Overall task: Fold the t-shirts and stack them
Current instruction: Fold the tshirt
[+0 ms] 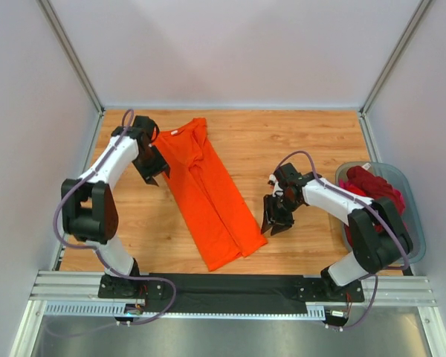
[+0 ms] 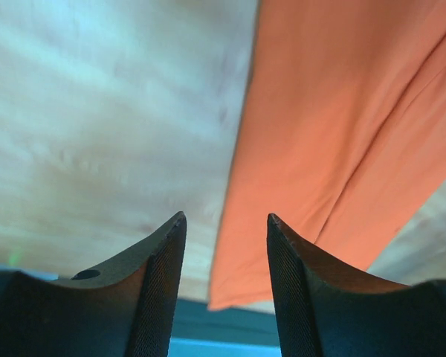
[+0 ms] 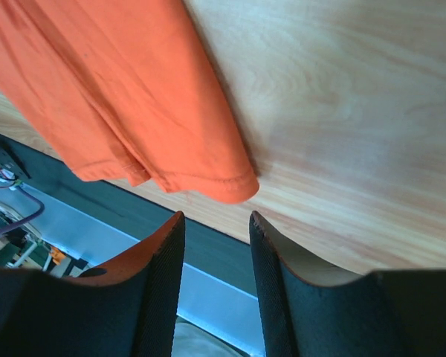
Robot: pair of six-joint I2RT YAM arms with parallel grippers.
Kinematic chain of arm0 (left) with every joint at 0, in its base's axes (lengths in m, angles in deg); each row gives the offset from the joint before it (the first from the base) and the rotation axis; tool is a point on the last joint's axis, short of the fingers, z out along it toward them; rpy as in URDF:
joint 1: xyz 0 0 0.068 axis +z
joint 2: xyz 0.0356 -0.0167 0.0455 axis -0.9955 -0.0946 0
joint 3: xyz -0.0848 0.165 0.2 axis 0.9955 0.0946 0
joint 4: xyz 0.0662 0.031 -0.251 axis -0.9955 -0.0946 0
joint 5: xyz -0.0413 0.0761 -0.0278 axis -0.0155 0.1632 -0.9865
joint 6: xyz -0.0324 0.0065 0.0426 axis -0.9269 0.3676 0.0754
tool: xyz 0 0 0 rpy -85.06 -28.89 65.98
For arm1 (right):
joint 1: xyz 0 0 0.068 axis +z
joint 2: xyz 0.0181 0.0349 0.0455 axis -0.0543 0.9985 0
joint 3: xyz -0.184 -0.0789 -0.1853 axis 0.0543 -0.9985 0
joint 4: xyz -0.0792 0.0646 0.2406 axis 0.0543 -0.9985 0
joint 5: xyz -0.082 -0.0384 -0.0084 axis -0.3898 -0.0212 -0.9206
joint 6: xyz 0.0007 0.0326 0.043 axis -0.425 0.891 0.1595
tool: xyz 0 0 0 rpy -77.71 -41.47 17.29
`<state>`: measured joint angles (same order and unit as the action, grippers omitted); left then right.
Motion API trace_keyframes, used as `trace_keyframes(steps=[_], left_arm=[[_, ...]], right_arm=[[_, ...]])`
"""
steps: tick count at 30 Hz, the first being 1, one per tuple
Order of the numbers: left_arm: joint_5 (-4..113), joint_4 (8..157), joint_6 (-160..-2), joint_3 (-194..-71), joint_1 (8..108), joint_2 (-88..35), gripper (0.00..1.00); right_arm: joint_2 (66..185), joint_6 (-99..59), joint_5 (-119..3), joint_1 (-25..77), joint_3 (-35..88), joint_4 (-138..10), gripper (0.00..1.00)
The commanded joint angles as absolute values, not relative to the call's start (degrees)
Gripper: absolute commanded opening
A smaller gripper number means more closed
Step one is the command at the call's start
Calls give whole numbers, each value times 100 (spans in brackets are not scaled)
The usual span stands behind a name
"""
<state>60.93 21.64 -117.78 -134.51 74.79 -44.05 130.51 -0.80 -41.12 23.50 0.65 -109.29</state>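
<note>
A bright orange t-shirt [image 1: 208,193] lies on the wooden table [image 1: 297,141], folded lengthwise into a long strip running from the back left to the front middle. It also shows in the left wrist view [image 2: 334,134] and the right wrist view [image 3: 119,89]. My left gripper [image 1: 153,177] is open and empty, just left of the shirt's upper part. My right gripper [image 1: 275,223] is open and empty, just right of the shirt's lower corner [image 3: 234,186]. Dark red and magenta t-shirts [image 1: 375,190] lie bunched in the tub at the right.
A grey-blue plastic tub [image 1: 416,216] stands at the table's right edge. White walls close the back and sides. A black mounting rail [image 1: 230,286] runs along the near edge.
</note>
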Motion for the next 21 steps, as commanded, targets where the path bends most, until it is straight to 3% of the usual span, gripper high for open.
trace_keyframes(steps=[1,11,15,19,21], left_arm=[[5937,2251,-10994,-14507,7815,-5416,54],[6104,1829,-10554,-16968,8395,-7903,53],[6025,1995,-10335,-17418,8414,-8397,53],[5692,2346,-10203,-17962,8414,-8942,53],[5446,2504,-10141,-18323,8414,-9241,53]], right_arm=[[13429,-421,-4049,2370,187,-10570,42],[13870,-18,-3951,2405,-270,-9973,38],[13853,255,-4049,2413,-393,-9832,18],[13792,808,-4268,2527,-463,-9735,5],[13713,1324,-4304,2598,-621,-9403,4]])
